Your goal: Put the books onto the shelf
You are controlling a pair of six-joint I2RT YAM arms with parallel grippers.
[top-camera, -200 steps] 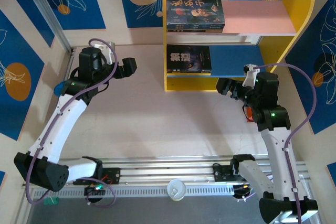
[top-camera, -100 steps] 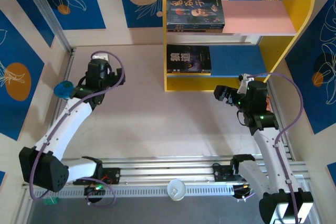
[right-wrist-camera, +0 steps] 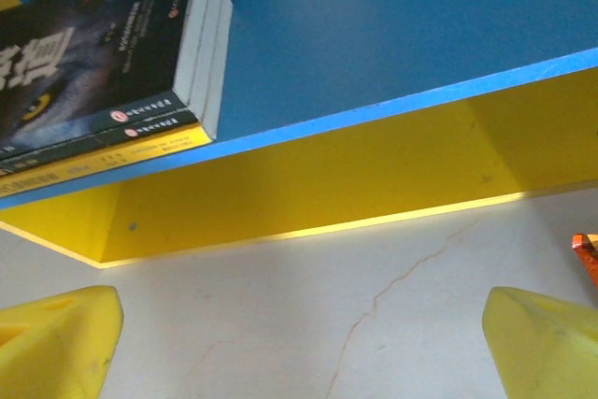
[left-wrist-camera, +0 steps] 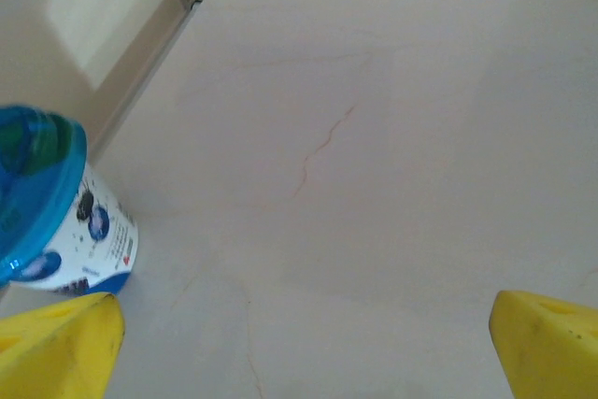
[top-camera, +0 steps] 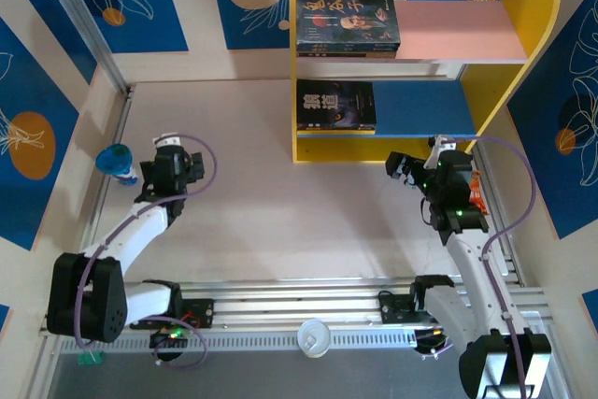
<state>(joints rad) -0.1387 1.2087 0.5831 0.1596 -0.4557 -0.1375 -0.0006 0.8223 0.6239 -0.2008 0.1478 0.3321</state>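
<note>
Books (top-camera: 348, 23) lie in two flat stacks on the shelf (top-camera: 534, 7), one on its pink board and one on its blue board, so I judge the placing is finished and the next move is only to rest the arms. The left pincer (left-wrist-camera: 301, 343) and right pincer (right-wrist-camera: 299, 343) both stand apart, empty. The right wrist view adds the lower stack's page edges, and the left wrist view adds a blue-lidded cup (left-wrist-camera: 47, 221) on the table (left-wrist-camera: 374, 137).

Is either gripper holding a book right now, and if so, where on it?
Nothing is held. The left gripper and the right gripper both stand open, with bare table between their fingertips.
</note>
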